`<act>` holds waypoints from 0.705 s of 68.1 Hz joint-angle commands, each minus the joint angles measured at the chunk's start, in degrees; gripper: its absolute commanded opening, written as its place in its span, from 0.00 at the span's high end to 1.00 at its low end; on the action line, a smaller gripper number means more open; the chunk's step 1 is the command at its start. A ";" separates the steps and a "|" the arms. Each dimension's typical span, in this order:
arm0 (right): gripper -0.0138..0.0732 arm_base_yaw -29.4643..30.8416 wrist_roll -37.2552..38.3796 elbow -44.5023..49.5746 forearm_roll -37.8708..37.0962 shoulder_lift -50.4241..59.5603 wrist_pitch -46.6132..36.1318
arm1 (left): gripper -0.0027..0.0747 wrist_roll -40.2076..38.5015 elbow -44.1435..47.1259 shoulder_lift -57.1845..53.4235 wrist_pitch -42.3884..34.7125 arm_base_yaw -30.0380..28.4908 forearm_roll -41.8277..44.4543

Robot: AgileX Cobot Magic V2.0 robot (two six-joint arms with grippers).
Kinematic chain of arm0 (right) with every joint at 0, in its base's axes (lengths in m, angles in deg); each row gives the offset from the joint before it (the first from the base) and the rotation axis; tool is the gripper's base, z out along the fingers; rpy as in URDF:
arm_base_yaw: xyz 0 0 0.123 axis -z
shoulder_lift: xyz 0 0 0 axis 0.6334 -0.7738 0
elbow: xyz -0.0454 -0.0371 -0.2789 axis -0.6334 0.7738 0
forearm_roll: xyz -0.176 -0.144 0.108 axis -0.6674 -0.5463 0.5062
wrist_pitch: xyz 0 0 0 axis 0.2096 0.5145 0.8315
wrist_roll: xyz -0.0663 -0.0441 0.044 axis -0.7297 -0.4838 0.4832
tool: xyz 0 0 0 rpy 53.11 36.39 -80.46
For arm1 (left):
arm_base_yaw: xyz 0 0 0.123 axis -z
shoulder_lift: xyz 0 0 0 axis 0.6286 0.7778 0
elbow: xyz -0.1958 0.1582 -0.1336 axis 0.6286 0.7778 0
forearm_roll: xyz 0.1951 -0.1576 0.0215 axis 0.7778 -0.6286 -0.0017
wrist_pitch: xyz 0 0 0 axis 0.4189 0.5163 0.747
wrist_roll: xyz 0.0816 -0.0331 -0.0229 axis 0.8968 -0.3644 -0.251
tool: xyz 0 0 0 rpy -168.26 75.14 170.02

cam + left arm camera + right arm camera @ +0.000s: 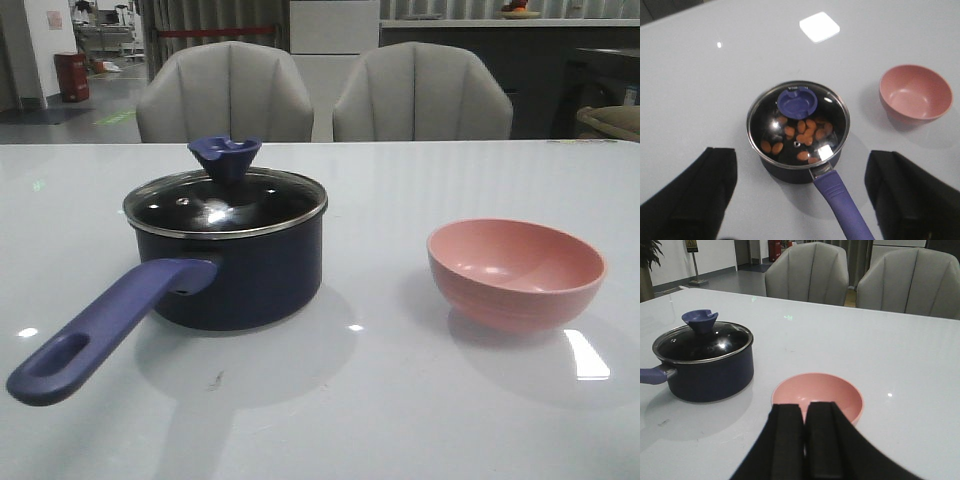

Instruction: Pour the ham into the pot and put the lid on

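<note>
Surface (400,420): we see one pale glossy surface filling the near foreground, carrying everything else.
Chairs: two grey chairs (225,92) stand behind the far edge.
Pot (235,265): one dark navy pot on the robot's left side; its long purple-blue handle (95,330) runs toward the robot and a little leftward, so the long axis points back at the left arm.
Lid (798,125): one glass lid sits flat on the pot rim, its blue knob (224,158) upright.
Bowl: one pink bowl (515,272) on the robot's right, well apart from the pot, looking empty to us.
Ham (802,132): about a dozen small orange pieces, inside the pot under the glass; we cannot count them exactly.
Left gripper (800,200): jaws spread wide, high up on the robot's side of the pot and well clear of the handle; this arm is nearer the pot.
Right gripper (805,440): jaws pressed together, empty, above the table on the robot's side of the bowl.
Progress: we judge the pouring and covering done.
</note>
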 commanded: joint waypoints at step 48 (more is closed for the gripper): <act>0.66 -0.03 -0.64 -1.80 0.31 -0.57 -4.15 | 0.79 -0.08 36.13 -41.46 -20.28 0.37 -2.76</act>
